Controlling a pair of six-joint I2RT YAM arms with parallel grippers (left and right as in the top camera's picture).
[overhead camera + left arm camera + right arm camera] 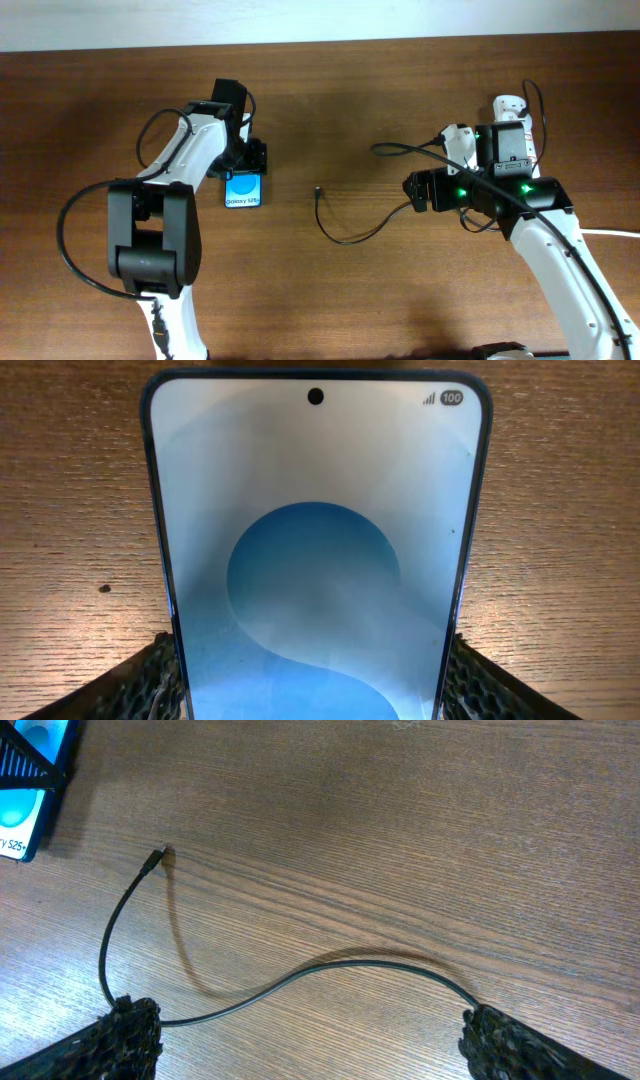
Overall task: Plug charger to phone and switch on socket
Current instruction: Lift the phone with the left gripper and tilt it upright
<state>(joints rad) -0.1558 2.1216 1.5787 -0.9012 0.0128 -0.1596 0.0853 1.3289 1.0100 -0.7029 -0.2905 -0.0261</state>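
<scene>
Phone: The phone (245,191) lies flat on the table (330,90), left of centre, screen up and lit blue. In the left wrist view the phone (315,560) fills the frame, its camera hole at the far end.
Left gripper: The left gripper (245,170) is set over the far end of the phone. Its fingers (150,682) are pressed against the two long edges, so the phone is pinched between them.
Left arm: The arm is raised from its base at the near left, stretched toward the far side, and bent back at the wrist so the gripper points down at the phone.
Charger: The thin black cable (345,238) is laid in a loose curve on the table between the two arms. Its connector tip (316,190) rests on the wood, right of the phone and apart from it.
Right wrist view: The cable (300,982) is seen running from the tip (155,858) down past one finger, then arching across to the other.
Right gripper: The right gripper (412,192) is held well above the cable with its fingers (120,1040) spread wide. Nothing is clamped.
Right arm: The arm is extended from the near right, bent at the elbow, with the gripper turned left toward the table's middle. Green lights are lit on its joints.
White cord: A thick white cord (612,232) is seen at the right edge.
</scene>
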